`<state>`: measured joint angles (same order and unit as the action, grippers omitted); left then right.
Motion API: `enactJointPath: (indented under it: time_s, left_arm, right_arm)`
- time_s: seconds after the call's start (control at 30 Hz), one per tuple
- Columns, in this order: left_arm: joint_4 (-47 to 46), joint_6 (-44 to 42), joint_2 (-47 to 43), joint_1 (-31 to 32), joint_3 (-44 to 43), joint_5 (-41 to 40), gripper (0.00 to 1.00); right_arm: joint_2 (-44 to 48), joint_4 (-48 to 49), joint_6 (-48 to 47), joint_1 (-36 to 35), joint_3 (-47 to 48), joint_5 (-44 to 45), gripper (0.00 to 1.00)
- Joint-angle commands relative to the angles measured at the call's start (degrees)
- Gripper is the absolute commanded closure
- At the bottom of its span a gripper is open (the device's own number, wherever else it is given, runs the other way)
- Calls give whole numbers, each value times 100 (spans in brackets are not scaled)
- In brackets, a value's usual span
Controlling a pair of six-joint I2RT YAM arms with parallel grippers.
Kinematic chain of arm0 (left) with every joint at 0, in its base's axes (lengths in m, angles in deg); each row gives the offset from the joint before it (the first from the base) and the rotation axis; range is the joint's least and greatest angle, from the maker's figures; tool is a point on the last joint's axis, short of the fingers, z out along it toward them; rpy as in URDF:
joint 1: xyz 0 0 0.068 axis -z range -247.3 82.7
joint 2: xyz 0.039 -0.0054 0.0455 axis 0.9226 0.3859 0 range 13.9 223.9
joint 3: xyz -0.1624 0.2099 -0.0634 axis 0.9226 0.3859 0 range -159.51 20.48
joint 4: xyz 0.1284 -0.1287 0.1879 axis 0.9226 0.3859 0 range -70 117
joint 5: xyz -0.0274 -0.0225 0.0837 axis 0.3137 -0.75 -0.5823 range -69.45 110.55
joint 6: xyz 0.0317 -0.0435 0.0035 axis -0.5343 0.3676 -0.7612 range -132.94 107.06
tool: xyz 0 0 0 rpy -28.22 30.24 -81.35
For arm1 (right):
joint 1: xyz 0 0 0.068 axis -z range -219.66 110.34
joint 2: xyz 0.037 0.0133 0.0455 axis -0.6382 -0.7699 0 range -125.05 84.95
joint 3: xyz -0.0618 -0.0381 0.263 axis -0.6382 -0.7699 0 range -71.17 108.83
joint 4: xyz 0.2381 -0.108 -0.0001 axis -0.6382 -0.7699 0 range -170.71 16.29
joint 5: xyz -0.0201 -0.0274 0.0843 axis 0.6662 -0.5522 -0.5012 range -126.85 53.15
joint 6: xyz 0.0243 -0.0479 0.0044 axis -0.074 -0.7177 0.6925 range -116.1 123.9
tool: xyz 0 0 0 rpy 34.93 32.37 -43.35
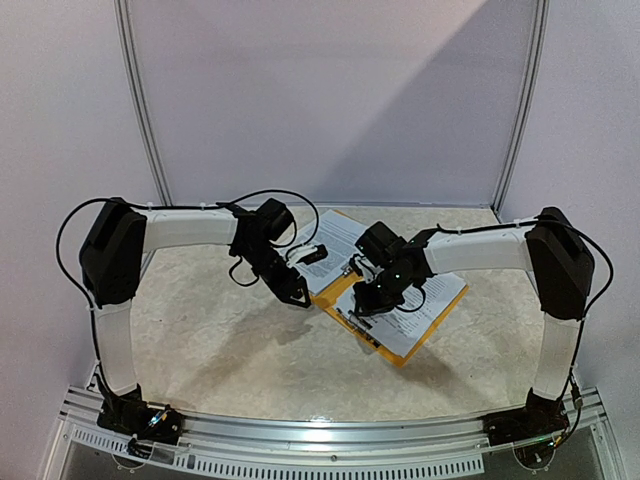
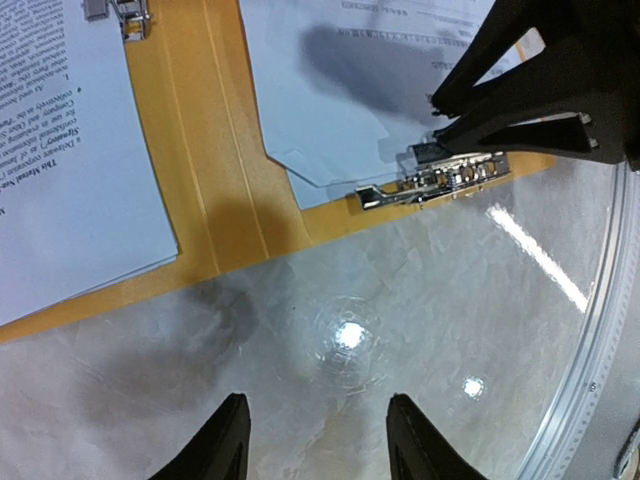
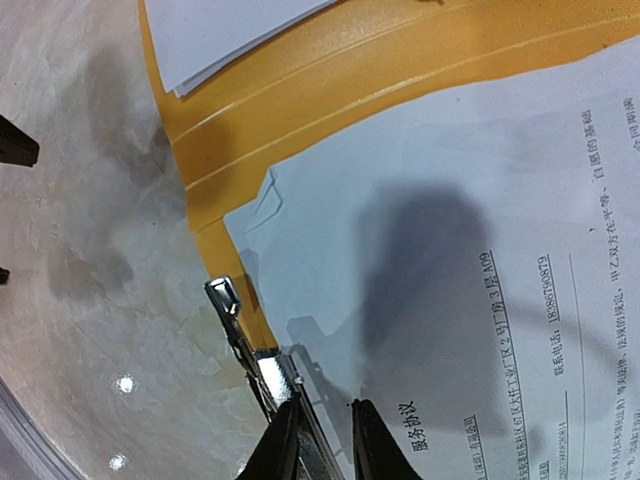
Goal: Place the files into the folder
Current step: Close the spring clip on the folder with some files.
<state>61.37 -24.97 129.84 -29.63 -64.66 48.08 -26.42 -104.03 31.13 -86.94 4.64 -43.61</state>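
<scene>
The orange-yellow folder (image 1: 335,290) lies open on the table. White printed files lie on both halves: a stack on its far half (image 1: 335,245) and a sheet on its near half (image 1: 432,305). My right gripper (image 1: 362,305) is down at the folder's left edge, its narrow jaws parted just above the metal clip (image 3: 250,340) beside the sheet (image 3: 450,250). In the left wrist view its fingers (image 2: 470,105) are apart by that clip (image 2: 430,185). My left gripper (image 2: 318,400) is open and empty over bare table, just off the folder's edge (image 2: 230,200).
The table is pale marbled stone (image 2: 340,330) with a metal rail along its near edge (image 1: 320,430). White panel walls stand behind (image 1: 330,100). A second metal fitting (image 2: 120,15) shows at the stack's edge. The two arms are close together over the folder.
</scene>
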Motion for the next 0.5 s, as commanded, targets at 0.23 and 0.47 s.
enactJointPath:
  time_s: [0.23, 0.47]
  left_arm:
    - [86, -74, 104, 65, -42, -28, 51]
    - [89, -72, 110, 65, -54, -37, 51]
  right_arm:
    - [224, -98, 136, -76, -277, 83, 81]
    - [341, -87, 184, -114, -380, 99, 81]
